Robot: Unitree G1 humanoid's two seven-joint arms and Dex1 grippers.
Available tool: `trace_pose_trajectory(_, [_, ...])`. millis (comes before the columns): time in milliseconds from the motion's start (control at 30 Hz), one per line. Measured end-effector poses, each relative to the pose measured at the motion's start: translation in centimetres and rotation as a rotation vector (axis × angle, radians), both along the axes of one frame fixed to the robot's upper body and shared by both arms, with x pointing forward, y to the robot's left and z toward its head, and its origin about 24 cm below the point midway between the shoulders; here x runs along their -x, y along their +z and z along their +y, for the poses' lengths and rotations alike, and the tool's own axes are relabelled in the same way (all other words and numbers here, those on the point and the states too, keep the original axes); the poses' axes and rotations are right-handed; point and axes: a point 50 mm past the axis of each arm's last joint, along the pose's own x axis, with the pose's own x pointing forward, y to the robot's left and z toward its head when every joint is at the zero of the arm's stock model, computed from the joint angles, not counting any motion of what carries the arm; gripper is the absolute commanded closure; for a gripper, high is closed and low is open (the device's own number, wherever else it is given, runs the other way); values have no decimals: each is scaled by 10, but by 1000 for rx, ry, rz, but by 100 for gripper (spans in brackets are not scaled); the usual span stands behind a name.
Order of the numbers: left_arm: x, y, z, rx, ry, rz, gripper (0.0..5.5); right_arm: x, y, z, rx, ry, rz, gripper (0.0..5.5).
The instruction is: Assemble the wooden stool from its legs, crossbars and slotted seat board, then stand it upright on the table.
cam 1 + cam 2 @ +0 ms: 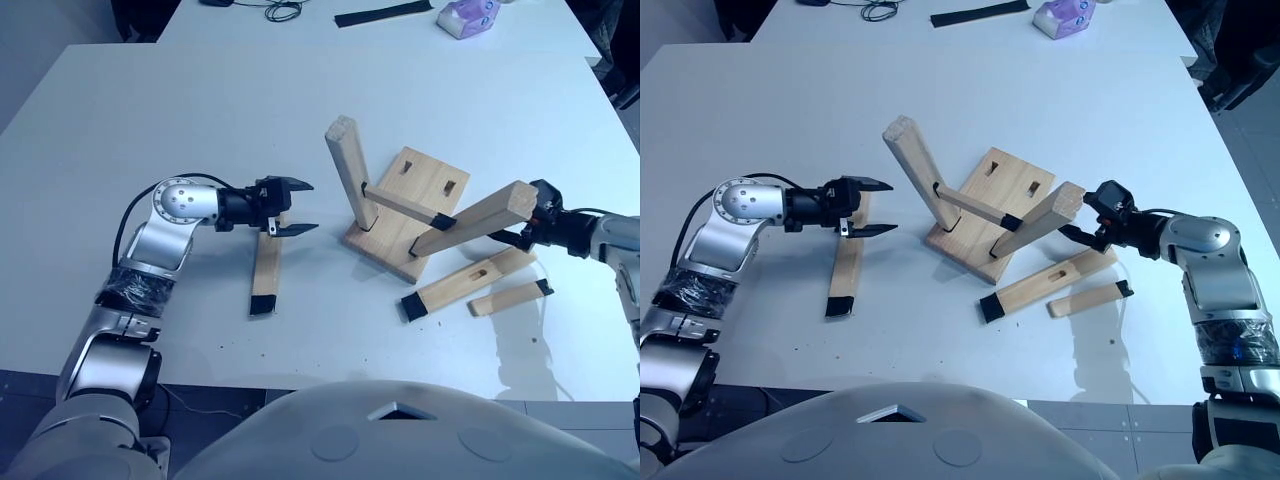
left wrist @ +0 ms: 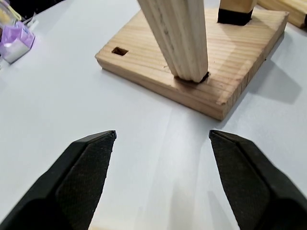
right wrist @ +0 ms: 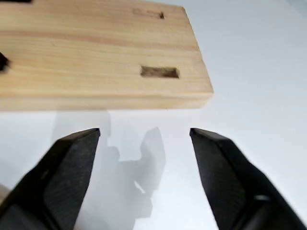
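Note:
The slotted seat board (image 1: 418, 180) lies flat at mid-table. Two legs stand in it: one (image 1: 348, 165) leans left, the other (image 1: 478, 220) leans right, and a crossbar (image 1: 400, 204) joins them. My right gripper (image 1: 1082, 214) is open at the top end of the right-leaning leg (image 3: 96, 52), apart from it. My left gripper (image 1: 292, 207) is open just left of the board, hovering over a loose leg (image 1: 265, 272) that lies on the table. In the left wrist view the board (image 2: 230, 62) and the left-leaning leg (image 2: 177, 33) are close ahead. Another loose leg (image 1: 468, 284) and a short crossbar (image 1: 510, 298) lie right of the board.
A purple tissue pack (image 1: 468, 17), a black strip (image 1: 383, 13) and cables (image 1: 282, 9) sit on the far table. There is free white tabletop (image 1: 150, 120) at the left and back. The table's front edge (image 1: 300, 380) runs close below the loose parts.

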Motion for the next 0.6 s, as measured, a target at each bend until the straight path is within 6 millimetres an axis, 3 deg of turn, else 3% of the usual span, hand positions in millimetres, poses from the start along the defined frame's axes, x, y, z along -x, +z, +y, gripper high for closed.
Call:
trace_pose_trajectory(233, [0,-2,-7,9,-12,-13,190,-23,-20,23,22,9,-48,384])
trace_pose_trajectory(600, [10,-3,-8,-26,-96,-11,190,-27,-37,51,-15,85,-42,547])
